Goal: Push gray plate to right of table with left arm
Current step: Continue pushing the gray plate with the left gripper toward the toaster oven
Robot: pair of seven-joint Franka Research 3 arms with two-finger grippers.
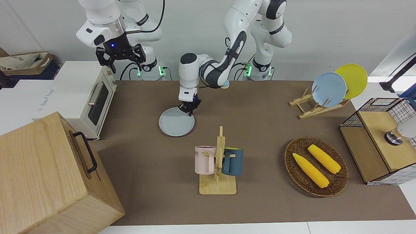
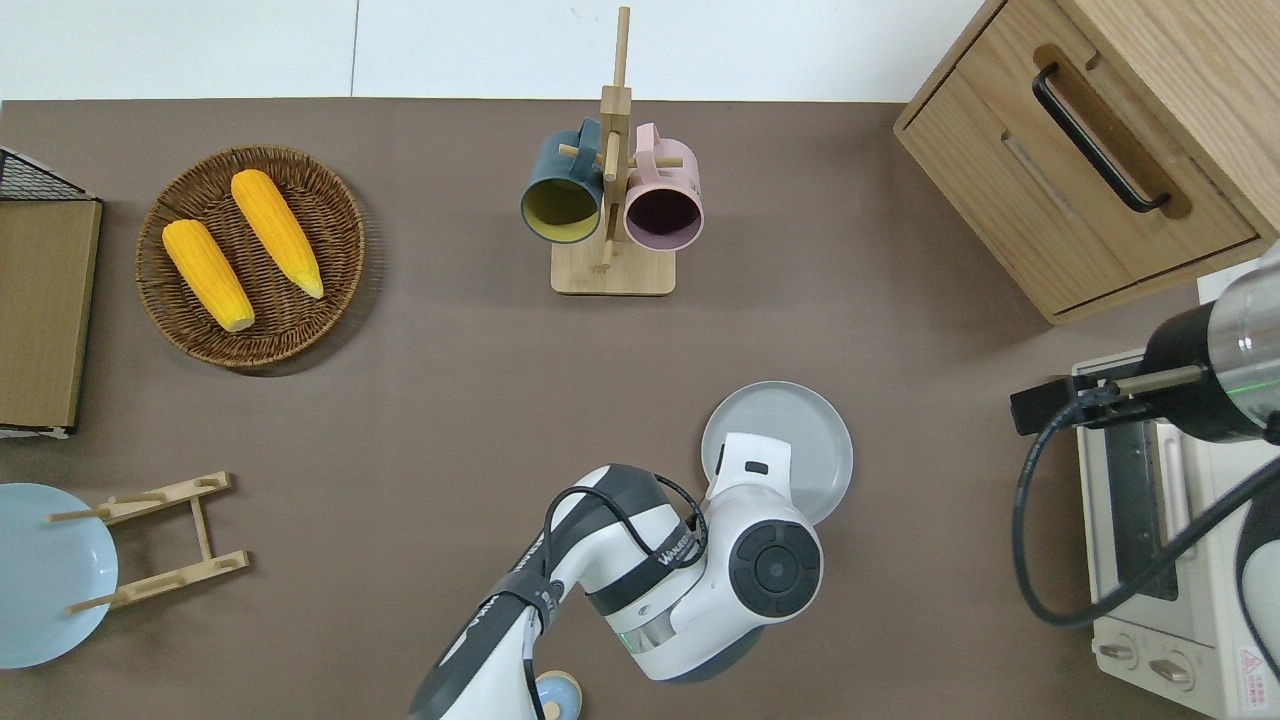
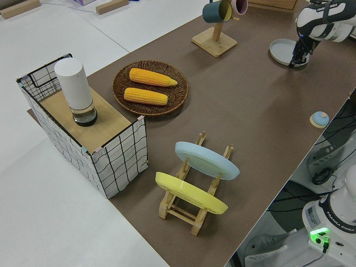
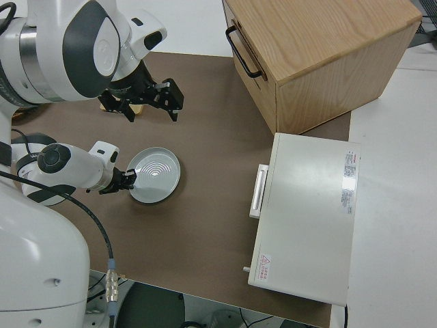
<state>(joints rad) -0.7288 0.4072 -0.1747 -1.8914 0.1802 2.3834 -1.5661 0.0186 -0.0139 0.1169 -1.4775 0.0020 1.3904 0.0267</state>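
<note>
While my left gripper [image 1: 189,110] sits low at the rim of the gray plate [image 1: 175,123], on the edge nearest the robots, its small black fingers are together. I see the left arm [image 1: 213,70], glossy white with rounded dark-gray joint caps, bent sharply down over the table [image 1: 260,136], whose top is flat, matte brown.

I read the gray plate as a smooth, pale, round disc with a low raised rim, lying flat toward the right arm's end of the table, near the boxy cream toaster oven [image 1: 85,97] but apart from it. Farther from the robots stands the wooden mug rack [image 1: 218,172], a thin upright post on a flat base, with a pink mug [image 1: 204,159] and a dark blue mug [image 1: 232,161] hung on its pegs.

Toward the left arm's end I see a round woven wicker basket [image 1: 316,166] holding two bumpy yellow corn cobs [image 1: 317,164], and a slatted wooden plate rack [image 1: 317,105] carrying a sky-blue plate [image 1: 329,89] and a yellow plate [image 1: 352,79] on edge.

My right gripper [image 1: 120,55] is parked, its black fingers spread apart.
</note>
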